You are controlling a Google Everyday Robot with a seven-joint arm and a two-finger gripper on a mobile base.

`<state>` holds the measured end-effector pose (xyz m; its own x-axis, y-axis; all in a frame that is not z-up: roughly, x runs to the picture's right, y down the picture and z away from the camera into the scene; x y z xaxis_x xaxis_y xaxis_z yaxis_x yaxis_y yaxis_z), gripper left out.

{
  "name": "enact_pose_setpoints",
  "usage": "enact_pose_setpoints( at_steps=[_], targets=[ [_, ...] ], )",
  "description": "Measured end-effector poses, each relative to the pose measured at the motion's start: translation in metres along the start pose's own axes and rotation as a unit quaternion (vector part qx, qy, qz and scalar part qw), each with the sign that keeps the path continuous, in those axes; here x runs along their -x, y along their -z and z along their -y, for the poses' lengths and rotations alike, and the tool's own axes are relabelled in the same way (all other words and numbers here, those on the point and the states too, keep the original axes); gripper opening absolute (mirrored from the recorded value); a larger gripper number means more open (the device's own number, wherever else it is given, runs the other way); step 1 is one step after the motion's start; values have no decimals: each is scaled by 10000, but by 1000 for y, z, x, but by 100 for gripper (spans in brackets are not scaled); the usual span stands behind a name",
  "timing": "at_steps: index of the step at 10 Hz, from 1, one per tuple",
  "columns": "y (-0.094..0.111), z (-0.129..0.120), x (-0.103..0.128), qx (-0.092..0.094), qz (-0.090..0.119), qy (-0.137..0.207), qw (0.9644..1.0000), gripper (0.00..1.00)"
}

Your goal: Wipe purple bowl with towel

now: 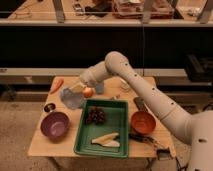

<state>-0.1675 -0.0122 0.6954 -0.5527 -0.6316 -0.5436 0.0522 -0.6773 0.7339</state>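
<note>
The purple bowl (55, 125) sits on the left front of the wooden table (42, 147). My gripper (79, 89) is above the table's left middle, up and to the right of the bowl, and holds a pale blue-grey towel (73, 98) that hangs down from it. The towel's lower edge is a little above the table, apart from the bowl. The white arm reaches in from the right.
A green tray (117, 112) holds dark grapes (96, 116) and a pale banana (106, 139). An orange bowl (143, 122) is right of it. A carrot (57, 84), a small dark cup (49, 107) and an apple (88, 92) lie near the towel.
</note>
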Motion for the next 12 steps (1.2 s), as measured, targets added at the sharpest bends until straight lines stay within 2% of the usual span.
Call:
enact_pose_setpoints(
  at_steps=[2,3,4,6,8,10,11,12],
  targets=[
    [-42,14,-16,-142,33,361,9992,0],
    [-66,23,-26,-186,92,600,9980,0],
    [-81,28,-31,-196,164,796,9965,0],
    [-114,36,-28,-120,495,1275,9905,0],
    [-125,33,-18,18,796,1346,9877,0],
    [-121,29,4,77,1042,1303,9860,0],
    [-117,28,22,80,1220,1297,9840,0],
    [-118,29,30,69,1362,1354,9814,0]
  ],
)
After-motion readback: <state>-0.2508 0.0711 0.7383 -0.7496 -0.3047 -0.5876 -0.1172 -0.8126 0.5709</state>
